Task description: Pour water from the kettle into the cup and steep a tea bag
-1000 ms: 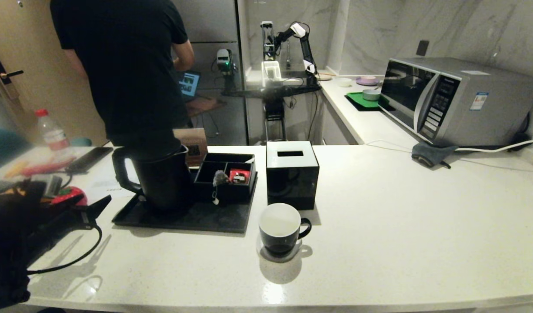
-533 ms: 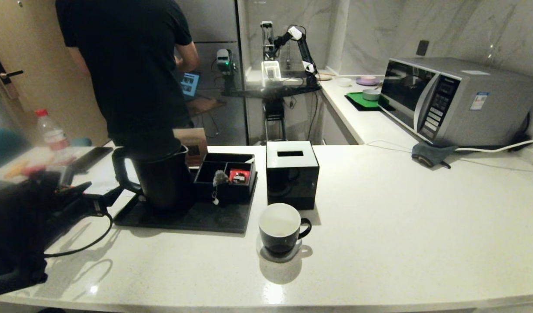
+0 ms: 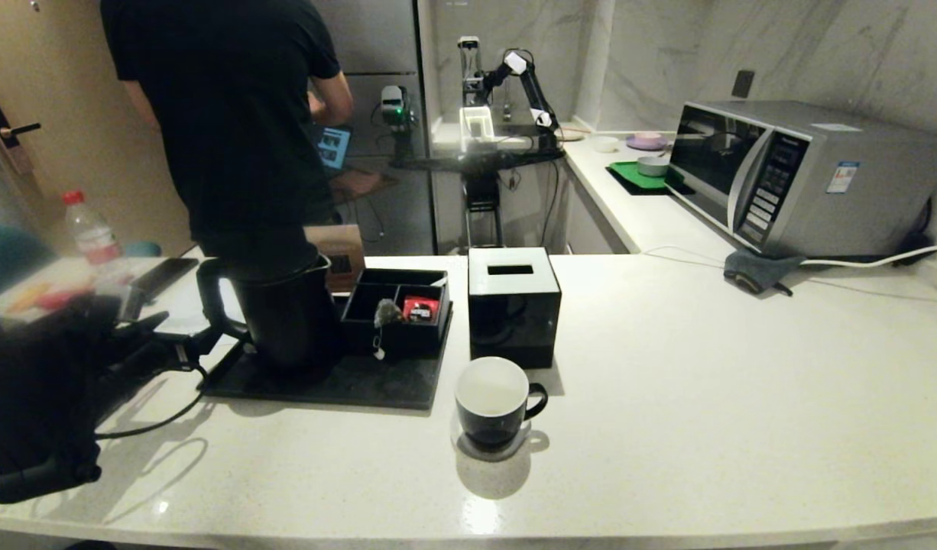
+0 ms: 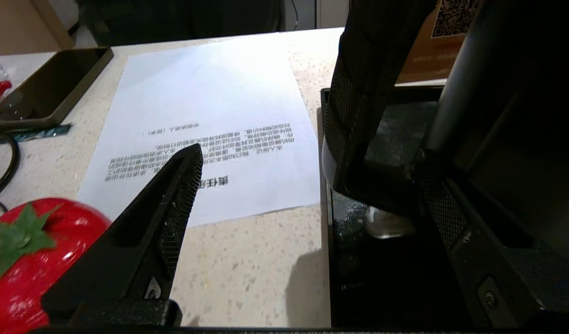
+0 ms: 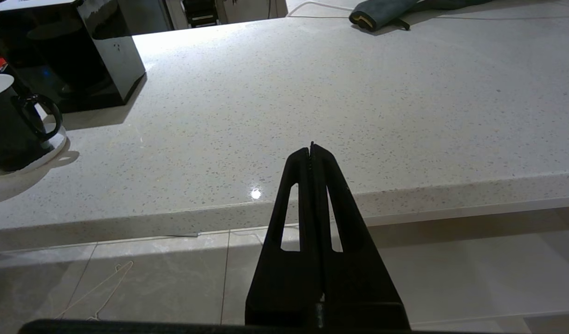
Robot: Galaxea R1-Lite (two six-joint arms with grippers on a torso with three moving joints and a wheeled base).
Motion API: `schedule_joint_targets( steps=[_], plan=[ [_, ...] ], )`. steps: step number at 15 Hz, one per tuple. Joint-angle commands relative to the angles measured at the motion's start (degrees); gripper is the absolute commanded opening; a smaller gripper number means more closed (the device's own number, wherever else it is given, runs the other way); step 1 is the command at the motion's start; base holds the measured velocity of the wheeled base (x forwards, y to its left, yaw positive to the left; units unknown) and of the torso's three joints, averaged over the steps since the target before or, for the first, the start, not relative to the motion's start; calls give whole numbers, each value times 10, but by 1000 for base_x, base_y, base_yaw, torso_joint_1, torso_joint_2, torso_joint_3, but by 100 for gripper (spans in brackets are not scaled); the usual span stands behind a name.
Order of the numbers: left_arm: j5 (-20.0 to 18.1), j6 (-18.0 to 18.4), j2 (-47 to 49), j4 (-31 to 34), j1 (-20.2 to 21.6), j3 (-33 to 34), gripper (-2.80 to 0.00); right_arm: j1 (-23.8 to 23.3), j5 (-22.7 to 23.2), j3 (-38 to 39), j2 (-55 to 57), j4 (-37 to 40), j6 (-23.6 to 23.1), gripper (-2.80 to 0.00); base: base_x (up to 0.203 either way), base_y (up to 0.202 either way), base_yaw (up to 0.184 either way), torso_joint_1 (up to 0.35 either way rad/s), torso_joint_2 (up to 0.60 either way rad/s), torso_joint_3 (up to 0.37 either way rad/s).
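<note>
The matte black kettle (image 3: pixel 289 313) stands on a black tray (image 3: pixel 323 386), its loop handle (image 3: pixel 209 299) toward my left arm. My left gripper (image 3: pixel 187 336) is open at that handle. In the left wrist view the handle (image 4: pixel 358 102) rises between the spread fingers (image 4: pixel 182 185), nearer the far one, with the left gripper (image 4: pixel 307 153) untouched by it. The cup (image 3: pixel 493 399) sits in front of the black cube box (image 3: pixel 512 304). The tea bag (image 3: pixel 387 312) lies in a black divided box. The water is hidden. My right gripper (image 5: pixel 311 147) hangs shut before the counter edge.
A person in a black shirt (image 3: pixel 231 114) stands behind the counter. A printed sheet (image 4: pixel 210 111), a phone (image 4: pixel 48 88) and a red tomato-shaped thing (image 4: pixel 29 260) lie left of the tray. A microwave (image 3: pixel 789 176) and a grey cloth (image 3: pixel 759 271) are at the right.
My left arm has pushed forward and right, bringing the gripper up to the kettle handle with its fingers spreading wider. The right arm has stayed still.
</note>
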Motion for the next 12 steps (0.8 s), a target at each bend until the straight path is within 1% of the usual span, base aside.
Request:
schedule_joint_targets(
  steps=[1,5,12],
  plan=[
    [-1,0,7,-27,-6,-8,0,0,0,0,1,0,0,-280,0,0,0,0,0,0],
    [-1,0,15,-27,-6,-15,0,0,0,0,1,0,0,-280,0,0,0,0,0,0],
    [-1,-1,38,-27,-14,-60,0,0,0,0,1,0,0,-280,0,0,0,0,0,0]
  ],
)
